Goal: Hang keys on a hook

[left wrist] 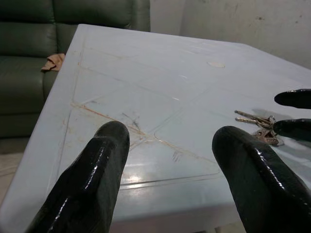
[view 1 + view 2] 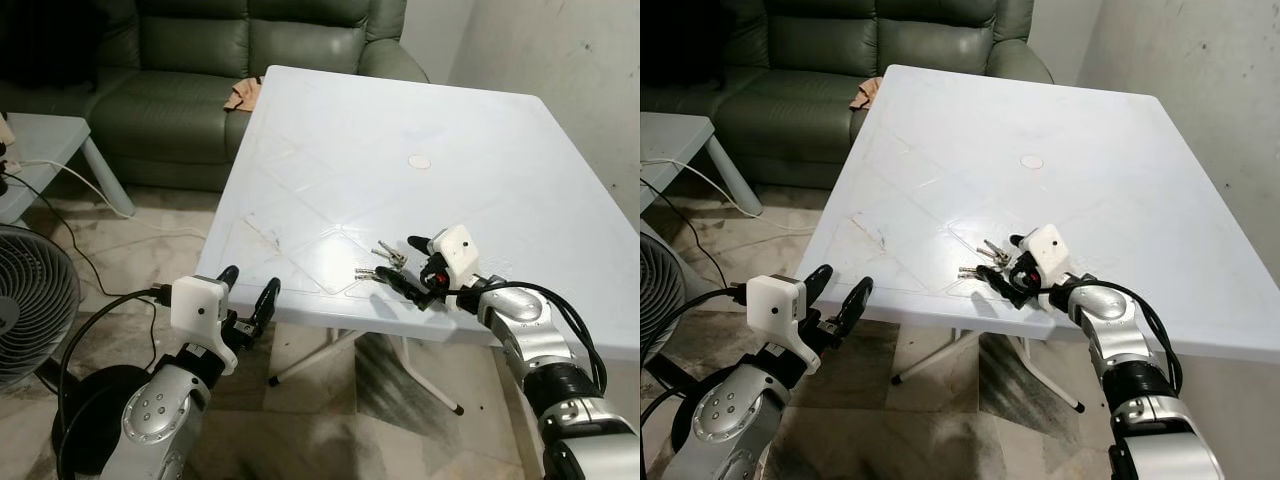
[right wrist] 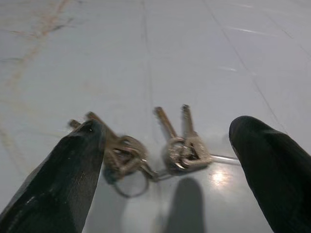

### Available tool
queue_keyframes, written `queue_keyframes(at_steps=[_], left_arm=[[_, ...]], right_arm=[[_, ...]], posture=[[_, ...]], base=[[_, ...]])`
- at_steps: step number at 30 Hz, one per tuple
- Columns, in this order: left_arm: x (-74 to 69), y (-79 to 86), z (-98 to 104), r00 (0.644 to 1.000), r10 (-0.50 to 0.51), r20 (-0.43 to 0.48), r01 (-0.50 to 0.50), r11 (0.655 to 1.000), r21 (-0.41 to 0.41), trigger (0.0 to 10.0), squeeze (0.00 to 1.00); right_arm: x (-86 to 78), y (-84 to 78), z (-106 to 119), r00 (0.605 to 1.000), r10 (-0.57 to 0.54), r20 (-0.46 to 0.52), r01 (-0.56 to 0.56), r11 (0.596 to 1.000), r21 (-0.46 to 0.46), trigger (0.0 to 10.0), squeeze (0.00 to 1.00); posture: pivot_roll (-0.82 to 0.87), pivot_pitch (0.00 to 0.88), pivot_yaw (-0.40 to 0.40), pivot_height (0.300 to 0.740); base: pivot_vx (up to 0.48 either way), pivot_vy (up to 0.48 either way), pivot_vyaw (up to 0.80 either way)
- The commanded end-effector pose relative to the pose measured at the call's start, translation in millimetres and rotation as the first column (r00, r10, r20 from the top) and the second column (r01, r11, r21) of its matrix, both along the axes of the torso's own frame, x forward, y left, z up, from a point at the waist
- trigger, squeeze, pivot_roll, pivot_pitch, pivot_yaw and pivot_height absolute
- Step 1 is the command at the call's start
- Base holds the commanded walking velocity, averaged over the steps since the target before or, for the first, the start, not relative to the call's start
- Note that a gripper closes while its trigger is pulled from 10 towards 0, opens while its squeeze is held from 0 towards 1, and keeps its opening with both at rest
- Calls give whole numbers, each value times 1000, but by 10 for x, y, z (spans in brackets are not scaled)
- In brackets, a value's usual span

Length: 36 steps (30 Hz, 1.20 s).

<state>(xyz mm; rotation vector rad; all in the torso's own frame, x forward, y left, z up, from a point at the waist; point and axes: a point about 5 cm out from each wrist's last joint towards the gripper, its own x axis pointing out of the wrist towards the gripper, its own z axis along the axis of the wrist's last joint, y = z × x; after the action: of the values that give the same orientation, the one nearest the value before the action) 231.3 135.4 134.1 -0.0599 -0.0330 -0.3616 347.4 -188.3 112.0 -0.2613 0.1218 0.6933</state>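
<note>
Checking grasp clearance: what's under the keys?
Bare white plastic table top; the keys lie flat on it between the right gripper's open jaws. The surface directly beneath the metal is bare.

- Both eye views look forward and down from the head over the white table (image 2: 420, 110) near edge, sofa (image 2: 200, 60) beyond.
- Left wrist view sits low at that edge.
- Right wrist view hovers close above the keys (image 3: 160, 150), shared by all.
</note>
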Motion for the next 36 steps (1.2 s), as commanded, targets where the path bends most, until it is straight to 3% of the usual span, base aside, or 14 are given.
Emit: queue_keyframes(at_steps=[1, 2, 4, 17, 36], left_arm=[[-25, -15, 17, 1000, -6, -3, 6, 1000, -1, 10000, 0], [-27, -12, 17, 1000, -4, -5, 4, 1000, -1, 10000, 0], [-24, -3, 22, 1000, 9, -5, -9, 1000, -6, 10000, 0], [-19, 7, 30, 1000, 15, -7, -15, 1000, -8, 10000, 0], [4, 48, 54, 999, 36, -5, -36, 999, -10, 10000, 0]], right_arm=[[22, -32, 48, 1000, 7, 17, -6, 1000, -9, 5686, 0], [22, -39, 47, 1000, 7, 17, -7, 1000, -10, 0, 0], [24, -112, 49, 1000, 0, 17, 0, 1000, -26, 0, 0], [-3, -115, 29, 999, 49, 12, -49, 999, -12, 0, 0], [-47, -42, 20, 992, 128, 15, -129, 992, 19, 0, 0]], posture=[[-25, 129, -69, 724], [-24, 127, -68, 724], [-25, 124, -72, 724], [-30, 127, -71, 724], [-24, 143, -70, 724]], base=[[0, 0, 0], [0, 0, 0], [0, 0, 0], [0, 0, 0], [0, 0, 0]])
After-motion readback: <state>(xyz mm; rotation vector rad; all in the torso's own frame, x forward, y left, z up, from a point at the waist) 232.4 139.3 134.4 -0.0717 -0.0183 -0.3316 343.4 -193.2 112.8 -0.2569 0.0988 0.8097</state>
